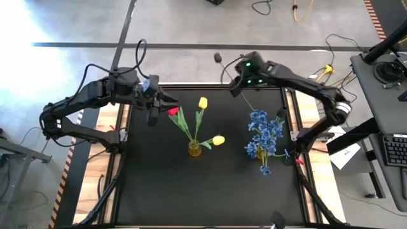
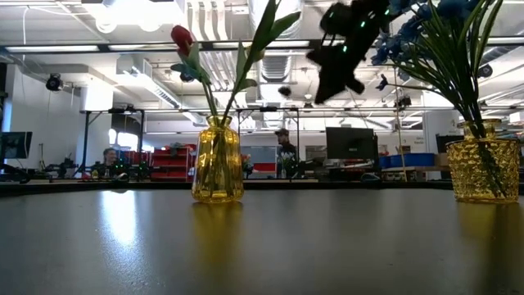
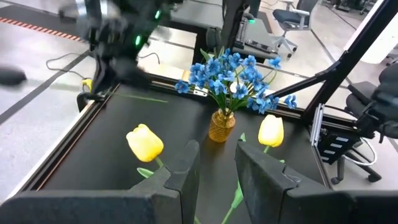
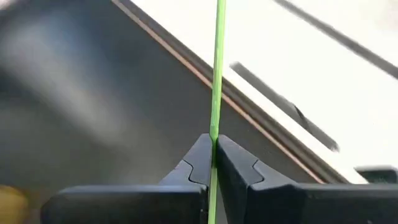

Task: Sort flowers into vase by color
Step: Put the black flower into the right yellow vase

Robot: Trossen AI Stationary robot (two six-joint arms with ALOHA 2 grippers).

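Note:
A yellow glass vase [image 1: 194,149] stands mid-table and holds two yellow tulips [image 1: 203,102] and a red tulip [image 1: 173,111], their stems stuck in its neck. In the low view the red tulip [image 2: 182,37] leans left above this vase [image 2: 218,168]. My left gripper [image 1: 164,102] hovers open just left of the red tulip. A second yellow vase [image 1: 264,154] at the right holds blue blossom sprays [image 1: 264,130]. My right gripper [image 1: 239,88] is near the far edge, shut on a thin green stem [image 4: 217,74]. My right gripper pinches the thin green stem [image 4: 214,134] between its two fingertips, somewhere along its length. The stem passes on beyond the fingers on both sides. In the high view the stem [image 1: 248,102] runs from the fingers toward the blue blossoms, clear of the table.
The black table has a raised frame [image 1: 289,114] along its sides. Its near half [image 1: 203,197] holds no objects. Cables and a desk with a keyboard [image 1: 395,149] lie off the table to the right. People sit in the room behind [image 2: 282,147].

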